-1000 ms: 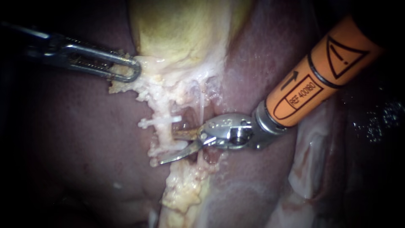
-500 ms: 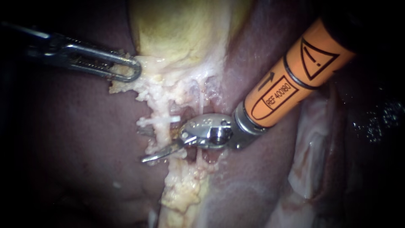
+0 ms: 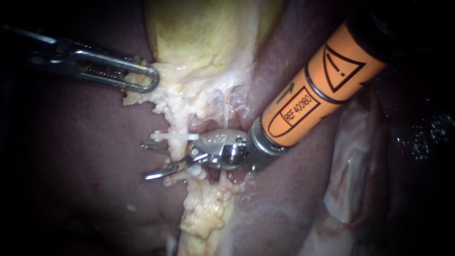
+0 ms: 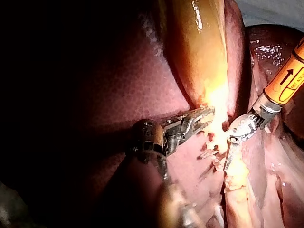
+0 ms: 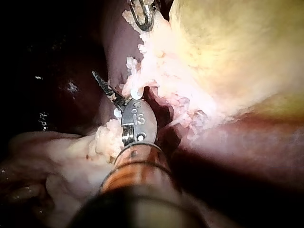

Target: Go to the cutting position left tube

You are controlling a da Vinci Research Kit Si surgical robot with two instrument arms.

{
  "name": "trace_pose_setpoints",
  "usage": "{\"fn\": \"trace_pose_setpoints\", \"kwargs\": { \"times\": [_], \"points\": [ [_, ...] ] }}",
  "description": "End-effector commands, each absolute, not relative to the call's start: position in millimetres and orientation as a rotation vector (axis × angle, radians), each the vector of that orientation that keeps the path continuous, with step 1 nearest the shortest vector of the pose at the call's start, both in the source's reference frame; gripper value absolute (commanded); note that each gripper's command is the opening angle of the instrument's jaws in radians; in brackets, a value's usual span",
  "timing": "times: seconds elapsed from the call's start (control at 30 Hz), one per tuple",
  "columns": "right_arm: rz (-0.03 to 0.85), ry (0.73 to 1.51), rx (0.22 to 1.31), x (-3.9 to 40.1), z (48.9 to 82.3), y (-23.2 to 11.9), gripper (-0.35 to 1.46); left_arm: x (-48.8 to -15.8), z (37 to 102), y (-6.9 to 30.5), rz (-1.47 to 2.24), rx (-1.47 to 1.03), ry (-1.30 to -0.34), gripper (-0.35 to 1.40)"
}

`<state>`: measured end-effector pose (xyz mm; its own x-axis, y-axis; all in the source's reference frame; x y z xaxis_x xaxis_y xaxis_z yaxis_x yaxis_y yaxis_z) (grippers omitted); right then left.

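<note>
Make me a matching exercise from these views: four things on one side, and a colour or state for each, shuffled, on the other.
1. left instrument
2. right instrument
3. gallbladder
4. clip

A. white, lying across the tube
B. yellow
C. jaws open, astride the tube
D. jaws shut on pale tissue

Pairs: 1-D, 2-C, 3-B, 4-A
</note>
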<state>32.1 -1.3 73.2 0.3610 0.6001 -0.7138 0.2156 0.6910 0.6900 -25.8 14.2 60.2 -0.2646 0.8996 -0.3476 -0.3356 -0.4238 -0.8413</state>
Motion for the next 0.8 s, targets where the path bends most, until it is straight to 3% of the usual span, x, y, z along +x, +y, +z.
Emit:
{"fn": "trace_pose_setpoints", "kwargs": {
  "times": [0.03, 0.47, 0.8],
  "points": [
    [0.29, 1.206, 0.82, 32.1, 72.9, -1.3, 1.28, -25.8, 60.2, 14.2, 1.811, -1.079, -0.817, -0.35],
    [0.301, 1.24, 0.865, 31.6, 67.4, -2.1, 1.31, -25.5, 60.3, 14.2, 1.812, -1.08, -0.818, -0.35],
    [0.307, 1.238, 0.87, 31.5, 67.3, -1.8, 1.31, -25.5, 60.3, 14.2, 1.812, -1.08, -0.818, -0.35]
  ]
}}
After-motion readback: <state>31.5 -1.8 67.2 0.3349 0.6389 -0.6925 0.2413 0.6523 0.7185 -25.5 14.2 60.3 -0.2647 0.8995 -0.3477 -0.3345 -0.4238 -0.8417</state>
